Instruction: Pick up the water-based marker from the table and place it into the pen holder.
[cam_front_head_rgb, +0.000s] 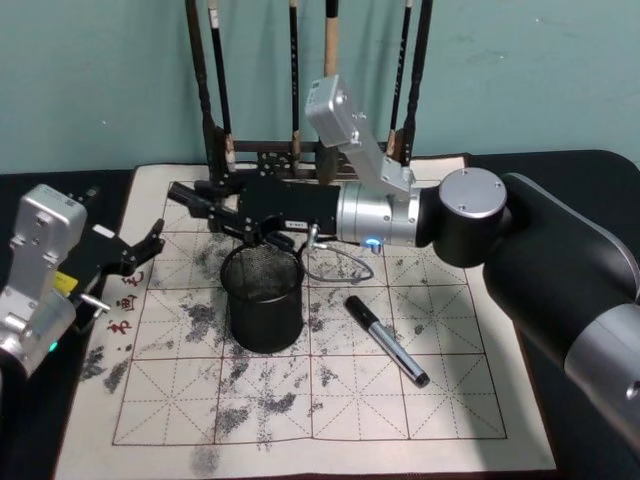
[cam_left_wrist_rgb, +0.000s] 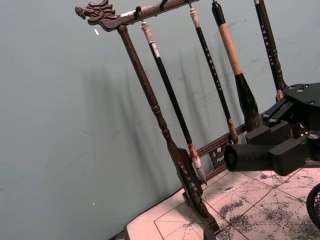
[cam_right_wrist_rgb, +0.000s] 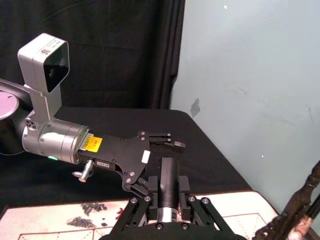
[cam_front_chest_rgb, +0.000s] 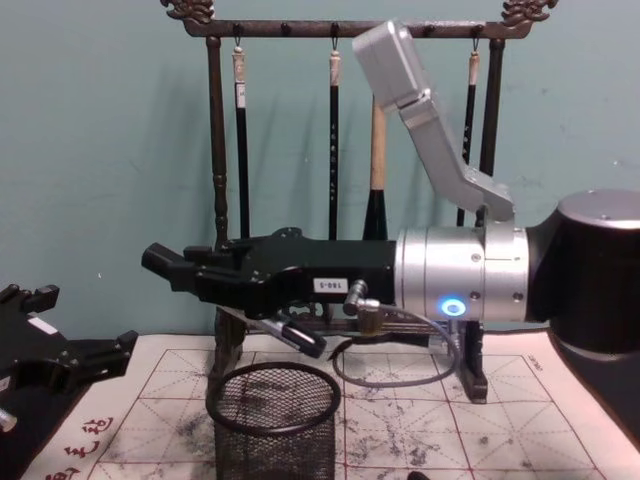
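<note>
Right gripper (cam_front_head_rgb: 210, 207) is out across the mat (cam_front_head_rgb: 450, 400), its arm reaching in from the right and lying level. It hangs above the pen holder (cam_front_head_rgb: 265, 318), on the side toward the brush rack (cam_front_chest_rgb: 215, 150). Fingers (cam_right_wrist_rgb: 154, 192) are clamped on a black marker (cam_right_wrist_rgb: 167, 172), and that marker slants across the line of the gripper. Its blunt end pokes out past the fingertips. From the chest view that end sits out beyond the holder's left side, clear of the rim and higher than it. Nothing is touching the holder.

The holder stands upright on the mat, left of centre, on the ink-stained grid.

There's a second marker (cam_front_head_rgb: 387, 341) too, black with a pale band. It lies flat and slantwise on the mat just right of the holder, apart from it.

Left gripper (cam_front_head_rgb: 148, 250) is over at the mat's left edge, where the dark surface (cam_front_head_rgb: 40, 185) begins. Its fingers are spread with nothing between them, pointing in toward the holder but well short of it.

Behind it all, brushes (cam_front_chest_rgb: 334, 150) hang straight down from the rack.
</note>
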